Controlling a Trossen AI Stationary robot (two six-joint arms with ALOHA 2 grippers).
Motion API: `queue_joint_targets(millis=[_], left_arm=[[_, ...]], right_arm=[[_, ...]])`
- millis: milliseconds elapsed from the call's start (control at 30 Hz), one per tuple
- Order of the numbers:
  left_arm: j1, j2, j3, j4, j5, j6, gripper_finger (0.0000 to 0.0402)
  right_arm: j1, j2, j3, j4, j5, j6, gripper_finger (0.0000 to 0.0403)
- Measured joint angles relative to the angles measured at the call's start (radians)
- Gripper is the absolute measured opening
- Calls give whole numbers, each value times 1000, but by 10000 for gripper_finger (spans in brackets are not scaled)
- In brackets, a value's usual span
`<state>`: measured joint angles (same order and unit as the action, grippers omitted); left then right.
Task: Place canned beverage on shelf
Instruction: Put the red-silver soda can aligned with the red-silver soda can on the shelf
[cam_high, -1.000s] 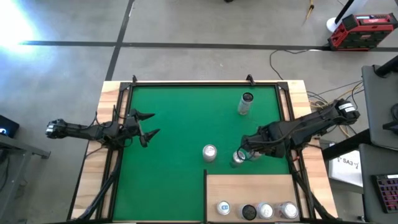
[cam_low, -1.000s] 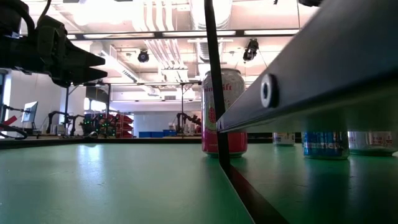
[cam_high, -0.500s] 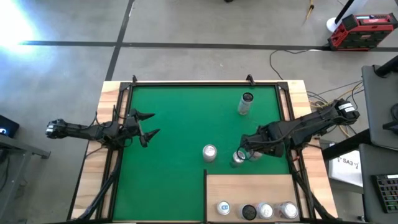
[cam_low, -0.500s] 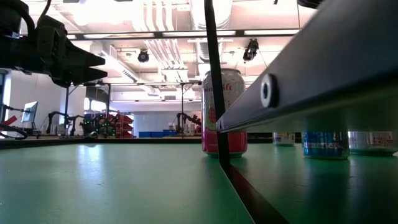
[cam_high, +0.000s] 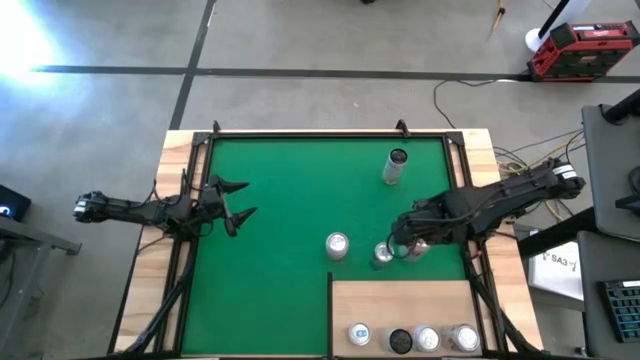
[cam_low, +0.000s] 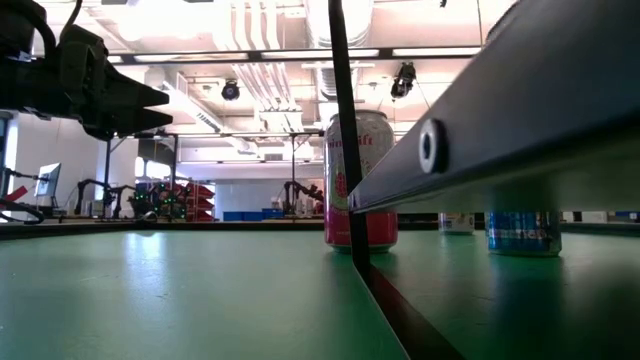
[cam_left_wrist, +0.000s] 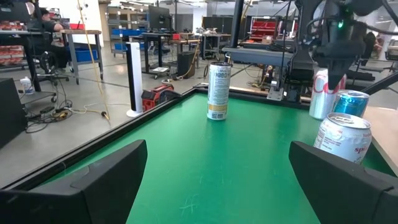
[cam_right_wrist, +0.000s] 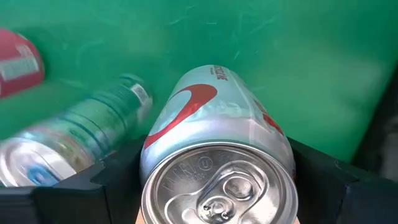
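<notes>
Right fingers: the right gripper, right of centre in the high view, has its two dark fingers clamped on either side of a silver-and-red can; the can fills the lower middle of the right wrist view, pull-tab top facing the camera.
Left fingers: the left gripper waits at the left edge of the green mat, fingers spread wide with nothing between them.
Held can: smooth thin aluminium cylinder with a glossy printed wall, so it would likely dent if squeezed hard.
Neighbours: a blue-and-silver can stands just beside the gripper, a pink can a little further left, and a tall slim can nearer the upper right of the mat.
Shelf: the shelf is a flat pale wood panel at the bottom right of the high view, with a row of cans along its lower edge.
Doing it well: lift straight up before travelling so the blue-and-silver can is not knocked, keep the can upright, and set it on bare wood short of the row.
</notes>
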<state>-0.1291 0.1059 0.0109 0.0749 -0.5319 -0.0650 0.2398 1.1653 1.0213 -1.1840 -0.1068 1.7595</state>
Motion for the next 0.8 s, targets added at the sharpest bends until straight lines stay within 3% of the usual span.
queue_joint_targets(millis=[500, 800], left_arm=[[0, 0, 0, 0, 0, 0, 378], [0, 0, 0, 0, 0, 0, 378]], right_arm=[[12, -43, 25, -52, -111, -492, 295], [148, -41, 31, -51, -149, -633, 307]])
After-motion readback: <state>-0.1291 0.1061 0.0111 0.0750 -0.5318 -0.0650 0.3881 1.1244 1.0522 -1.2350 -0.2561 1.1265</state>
